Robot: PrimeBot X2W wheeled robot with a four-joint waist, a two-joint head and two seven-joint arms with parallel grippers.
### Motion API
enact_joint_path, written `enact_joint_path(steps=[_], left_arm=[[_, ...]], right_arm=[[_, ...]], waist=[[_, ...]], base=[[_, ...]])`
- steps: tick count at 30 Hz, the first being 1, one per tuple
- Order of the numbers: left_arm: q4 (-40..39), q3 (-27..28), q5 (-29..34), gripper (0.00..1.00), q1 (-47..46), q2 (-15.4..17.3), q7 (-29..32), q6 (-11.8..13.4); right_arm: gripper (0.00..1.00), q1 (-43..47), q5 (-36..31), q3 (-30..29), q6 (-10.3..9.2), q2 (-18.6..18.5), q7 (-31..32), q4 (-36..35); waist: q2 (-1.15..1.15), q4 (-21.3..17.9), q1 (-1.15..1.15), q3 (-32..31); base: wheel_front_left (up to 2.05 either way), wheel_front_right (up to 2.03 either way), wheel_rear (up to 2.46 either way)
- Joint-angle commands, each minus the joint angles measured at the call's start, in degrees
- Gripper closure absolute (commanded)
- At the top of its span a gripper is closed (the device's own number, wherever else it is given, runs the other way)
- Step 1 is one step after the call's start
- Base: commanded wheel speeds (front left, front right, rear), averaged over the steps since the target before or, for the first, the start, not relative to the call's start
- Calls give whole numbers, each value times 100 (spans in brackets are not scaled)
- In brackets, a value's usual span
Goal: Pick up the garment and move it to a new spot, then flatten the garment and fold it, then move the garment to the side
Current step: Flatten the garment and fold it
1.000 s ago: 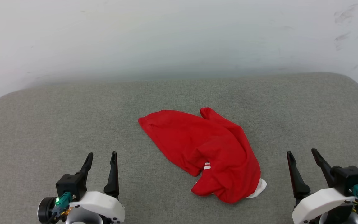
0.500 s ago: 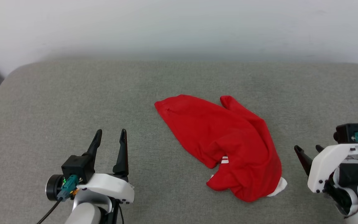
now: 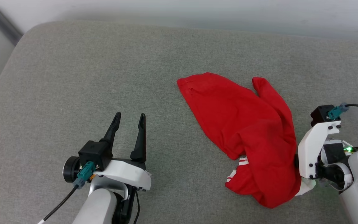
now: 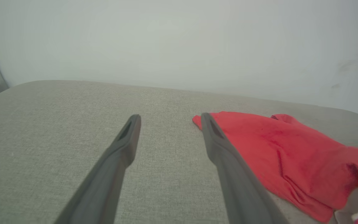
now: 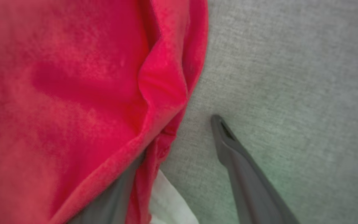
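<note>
My right pincer (image 5: pixel 186 130) is spread. One finger (image 5: pixel 113 199) is tucked under the edge of the red shirt (image 3: pixel 250 124), and the other finger (image 5: pixel 244 168) lies clear of it over the bare grey surface (image 3: pixel 73 77). The shirt lies crumpled on that surface, spreading away from this pincer to the left and ahead. A bit of white sleeve (image 5: pixel 169 202) pokes out just beside the covered finger, and striped trim (image 3: pixel 241 161) shows a little further left. My left pincer (image 3: pixel 130 115) is also spread and holds nothing. It sits over the surface with the shirt ahead and off to its right, apart from both fingers. Beyond the surface stands a pale wall (image 4: pixel 179 40).
</note>
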Motion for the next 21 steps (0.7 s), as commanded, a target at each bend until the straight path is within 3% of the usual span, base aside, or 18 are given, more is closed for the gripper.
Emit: enact_joint_path(steps=[1,2,3,10,12,21], left_arm=[[47,41,52,0,-100,-45,-21,-58],[63,52,70,0,-116,-71,-21,-79],[75,64,92,0,-114,-90,-22,-93],[179,184,165,0,-3,-111,-21,-181],[210,266,205,0,32,-115,-22,-196],[289,301,268,0,110,-142,-22,-250]], right_arm=[[36,174,141,243,-1,102,172,394],[89,153,219,329,-1,119,162,437],[100,95,286,382,5,134,80,435],[100,-511,464,507,-3,-120,-825,-111],[100,-681,214,112,-2,-203,-1425,-190],[100,-152,-552,-2133,-3,98,-2074,499]], waist=[[0,63,-1,49],[0,67,-1,48],[0,67,-1,42],[0,-69,-1,-91],[0,-217,-1,-153],[0,-452,-1,-197]], base=[[0,0,0],[0,0,0],[0,0,0],[0,0,0],[0,0,0],[0,0,0]])
